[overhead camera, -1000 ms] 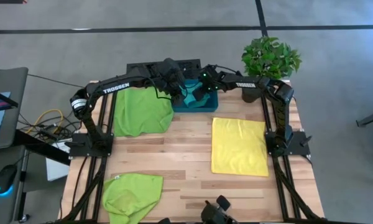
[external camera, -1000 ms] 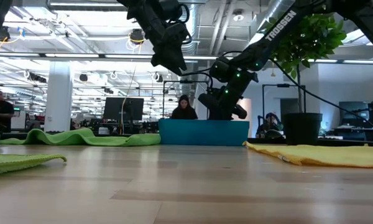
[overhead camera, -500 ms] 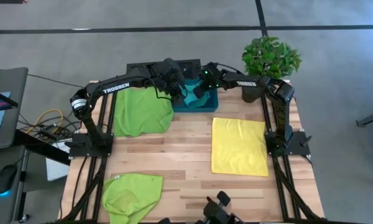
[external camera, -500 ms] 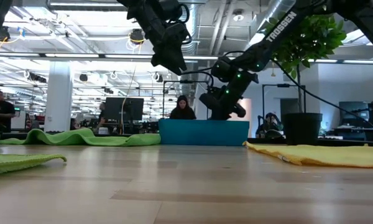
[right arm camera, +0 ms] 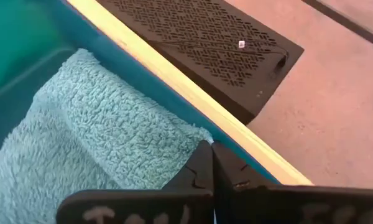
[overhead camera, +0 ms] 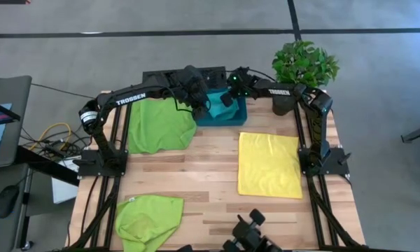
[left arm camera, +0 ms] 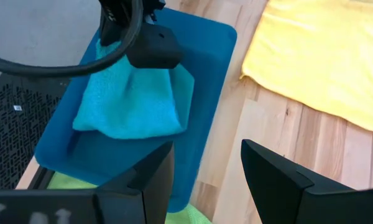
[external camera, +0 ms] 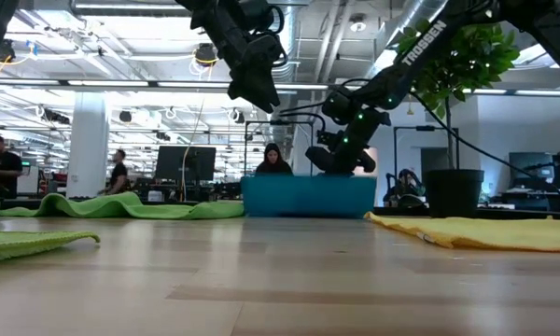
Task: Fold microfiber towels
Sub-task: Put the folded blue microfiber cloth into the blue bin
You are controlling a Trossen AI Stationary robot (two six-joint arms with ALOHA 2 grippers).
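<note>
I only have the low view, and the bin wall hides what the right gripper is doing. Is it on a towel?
Observer: Yes. The left wrist view shows the right gripper with jaws shut on the teal towel, pulled into a peak inside the bin.
Operator: Where is the left gripper?
Observer: From above, the left gripper hangs over the bin's left end, jaws open, holding nothing.
Operator: Any room to lay it out?
Observer: From above, bare table shows between the far green towel and the yellow towel.

Teal bin (overhead camera: 232, 112) at the table's far edge, potted plant (overhead camera: 304, 66) far right, wooden table (overhead camera: 210, 203)
</note>
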